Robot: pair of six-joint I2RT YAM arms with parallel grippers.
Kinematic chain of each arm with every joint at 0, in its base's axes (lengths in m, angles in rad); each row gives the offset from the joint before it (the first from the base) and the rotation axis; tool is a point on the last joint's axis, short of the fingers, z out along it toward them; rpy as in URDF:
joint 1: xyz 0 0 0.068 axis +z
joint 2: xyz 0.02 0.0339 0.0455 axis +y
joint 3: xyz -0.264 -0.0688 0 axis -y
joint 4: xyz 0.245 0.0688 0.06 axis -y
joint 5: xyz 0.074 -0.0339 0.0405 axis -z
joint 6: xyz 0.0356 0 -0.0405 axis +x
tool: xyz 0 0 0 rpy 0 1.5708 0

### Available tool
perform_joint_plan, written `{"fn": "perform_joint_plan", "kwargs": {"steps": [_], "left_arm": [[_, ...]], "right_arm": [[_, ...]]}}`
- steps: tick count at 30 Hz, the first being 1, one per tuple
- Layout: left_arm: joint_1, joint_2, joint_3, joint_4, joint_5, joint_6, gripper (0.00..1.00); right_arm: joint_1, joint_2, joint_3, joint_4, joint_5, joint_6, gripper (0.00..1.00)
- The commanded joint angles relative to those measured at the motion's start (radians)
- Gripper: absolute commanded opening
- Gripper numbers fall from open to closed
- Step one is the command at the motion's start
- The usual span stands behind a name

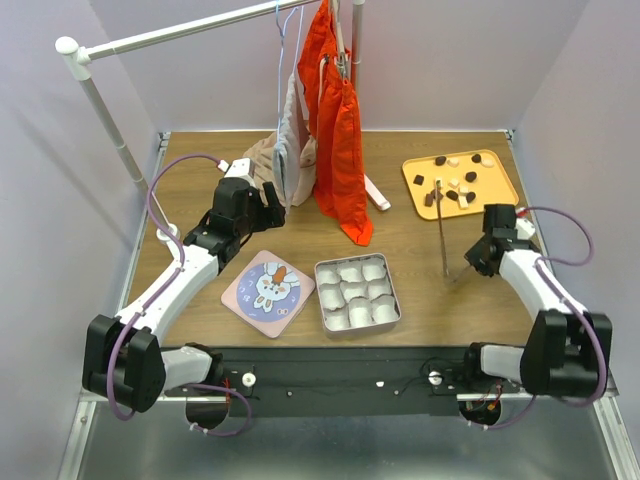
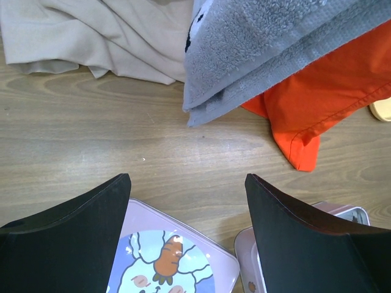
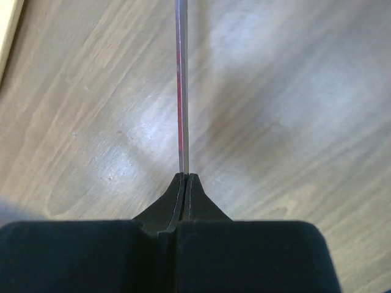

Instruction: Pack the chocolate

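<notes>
Several dark and cream pieces of chocolate [image 1: 441,160] lie on an orange tray [image 1: 497,190] at the back right. A metal tin [image 1: 322,296] holding white paper cups sits front centre. Its pink rabbit lid [image 1: 268,292] lies to the left and shows in the left wrist view as the lid [image 2: 165,262] beside the tin's corner [image 2: 244,253]. My right gripper [image 1: 464,268] [image 3: 185,176] is shut on the near end of a thin metal tool [image 1: 441,228] [image 3: 181,91], which reaches toward the tray. My left gripper [image 1: 268,207] [image 2: 188,178] is open and holds nothing, above the lid's far edge.
A white clothes rail [image 1: 180,33] crosses the back. From it hang an orange garment [image 1: 340,130] [image 2: 324,97] and a grey towel [image 1: 290,150] [image 2: 263,49]. A beige cloth [image 2: 104,36] lies on the table behind the left gripper. A small white object [image 1: 378,195] lies near the orange garment.
</notes>
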Motion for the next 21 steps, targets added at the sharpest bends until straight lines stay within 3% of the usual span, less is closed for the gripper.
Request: {"fn": "perform_joint_plan", "kwargs": {"steps": [1, 2, 3, 5, 6, 9, 13, 18, 21], "left_arm": [[0.006, -0.028, 0.006, -0.017, -0.042, 0.005, 0.86], [0.006, -0.042, 0.005, -0.02, -0.056, 0.006, 0.86], [0.008, -0.048, 0.003, -0.024, -0.06, 0.008, 0.86], [0.011, -0.066, -0.003, -0.026, -0.066, 0.01, 0.86], [0.014, -0.069, -0.006, -0.028, -0.065, 0.011, 0.86], [0.014, -0.075, -0.011, -0.028, -0.053, 0.011, 0.86], [0.016, -0.075, -0.011, -0.031, -0.045, 0.011, 0.86], [0.017, -0.085, -0.007, -0.035, -0.042, 0.011, 0.86], [0.017, -0.094, -0.012, -0.037, -0.04, 0.011, 0.86]], "right_arm": [[0.093, 0.143, 0.074, 0.024, 0.055, -0.111, 0.01], [0.096, 0.157, 0.082, 0.024, 0.069, -0.117, 0.01], [0.119, 0.171, 0.085, 0.024, 0.09, -0.109, 0.1], [0.12, 0.186, 0.082, 0.043, 0.083, -0.105, 0.43], [0.12, 0.18, 0.081, 0.048, 0.078, -0.1, 0.69], [0.12, 0.121, 0.067, 0.057, 0.074, -0.083, 0.96], [0.12, 0.016, 0.036, 0.092, 0.002, -0.095, 1.0], [0.12, -0.055, -0.027, 0.206, -0.305, -0.239, 1.0], [0.12, -0.045, -0.053, 0.183, -0.317, -0.232, 1.0]]}}
